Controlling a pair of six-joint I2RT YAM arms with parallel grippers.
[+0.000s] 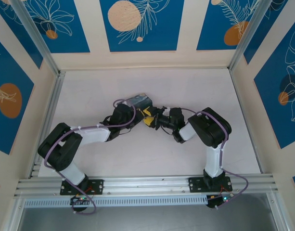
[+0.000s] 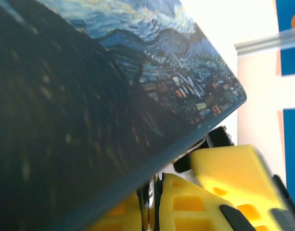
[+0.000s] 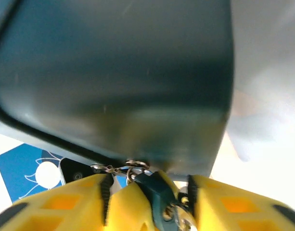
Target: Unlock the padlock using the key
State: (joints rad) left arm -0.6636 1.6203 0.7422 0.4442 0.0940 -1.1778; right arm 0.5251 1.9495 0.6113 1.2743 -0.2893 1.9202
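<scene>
1. From above: both arms meet mid-table at the painted box (image 1: 139,102), with yellow fingers (image 1: 148,120) at its near-right corner.
2. Left wrist: the left gripper (image 2: 149,209) is pressed together below the box, with silvery metal (image 2: 149,196) at its seam.
3. Right wrist: the right gripper (image 3: 148,192) stands apart around the padlock (image 3: 159,195), just under the box's edge.

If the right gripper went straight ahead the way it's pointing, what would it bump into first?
Probably the small bluish metal piece with rings, right between the right gripper's fingertips. Just behind it stands the dark side of the painted box, though blur makes depth hard to judge.
</scene>
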